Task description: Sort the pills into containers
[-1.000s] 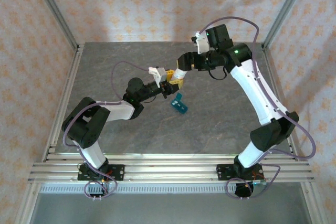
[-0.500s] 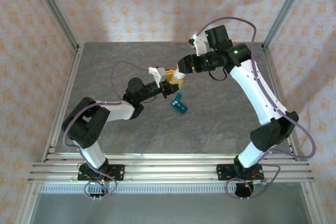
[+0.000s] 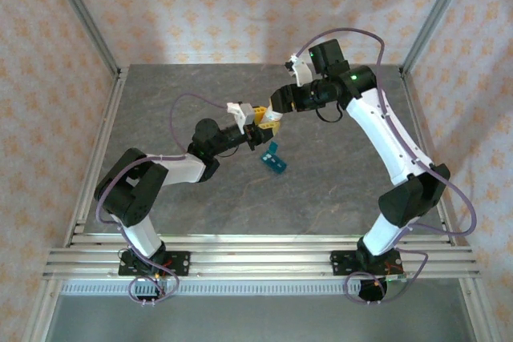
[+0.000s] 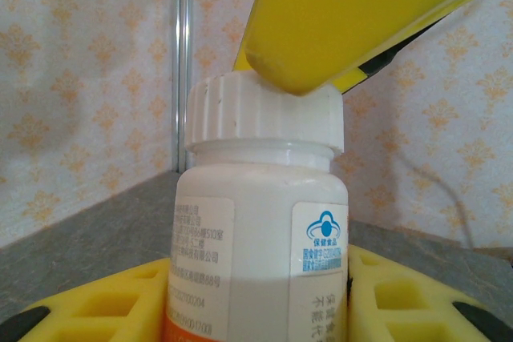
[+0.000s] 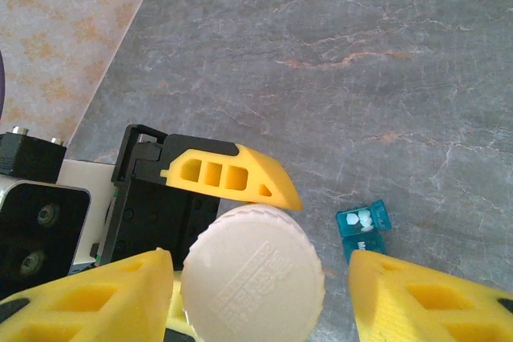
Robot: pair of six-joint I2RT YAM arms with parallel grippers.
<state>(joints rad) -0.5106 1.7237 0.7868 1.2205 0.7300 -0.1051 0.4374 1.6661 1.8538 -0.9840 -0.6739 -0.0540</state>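
Your left claw (image 4: 252,314) is pinching the white bottle (image 4: 256,230) by its body, holding it upright. Right above the bottle, your right claw (image 5: 260,270) straddles the cap (image 5: 252,278) with its jaws spread. One finger (image 5: 88,294) touches the cap's rim, the other's clear of it. The teal pill box (image 5: 365,224) lies on the table (image 5: 337,54) near the bottle, on the side closer to you, one lid open with white pills (image 5: 362,218) inside.

The white bottle (image 4: 256,238) runs off the lower edge of the left wrist view, its label (image 4: 200,254) print too small to read. In the right wrist view, a finger (image 5: 425,298) of the right gripper (image 5: 258,266) hides part of the teal pill box (image 5: 363,226).
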